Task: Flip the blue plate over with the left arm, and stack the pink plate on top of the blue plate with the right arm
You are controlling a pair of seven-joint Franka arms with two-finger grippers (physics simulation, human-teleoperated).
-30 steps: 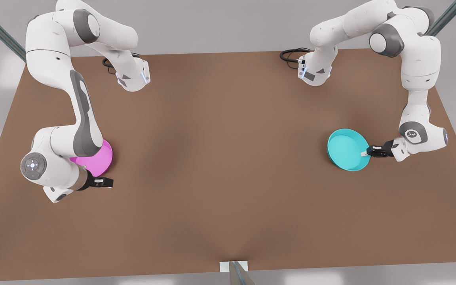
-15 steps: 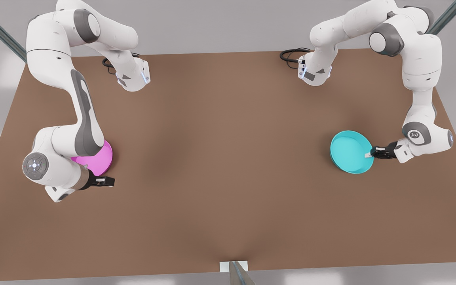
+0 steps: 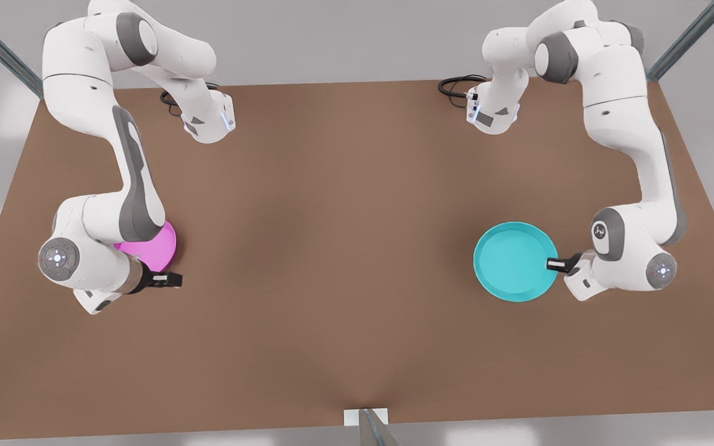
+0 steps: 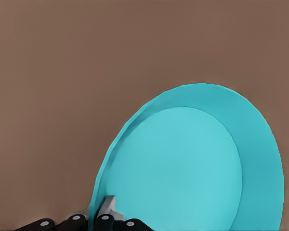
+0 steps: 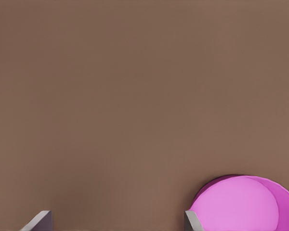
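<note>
While the left gripper (image 3: 554, 265) is clamped on the rim of the blue plate (image 3: 514, 261), the relation that matters is that the plate extends away from the fingertips toward the table's (image 3: 344, 248) middle, so the pinch sits on the edge farthest from the pink plate (image 3: 154, 248). In the front view the blue plate appears as a nearly full circle with a flat inner disc and a paler band around it; the left wrist view shows it tilted, with the rim passing between the two fingers (image 4: 108, 209), so it seems to be held partway through the turn rather than lying flat. Whether the face turned to the front camera is the hollow or the underside I cannot tell for sure. Taking the blue plate as the landmark, the pink plate lies well apart from it, across the table toward the front view's left, flat on the brown surface and partly hidden under the right arm's forearm (image 3: 127, 204). The right gripper (image 3: 168, 280) waits just beside the pink plate, on the side toward the camera, and the right wrist view shows its fingers (image 5: 192, 222) spread wide with nothing between them and the plate off to one side. Judging by this, the flip is unfinished and the stacking has not begun; the right arm is clearly the nearer one to the pink plate.
</note>
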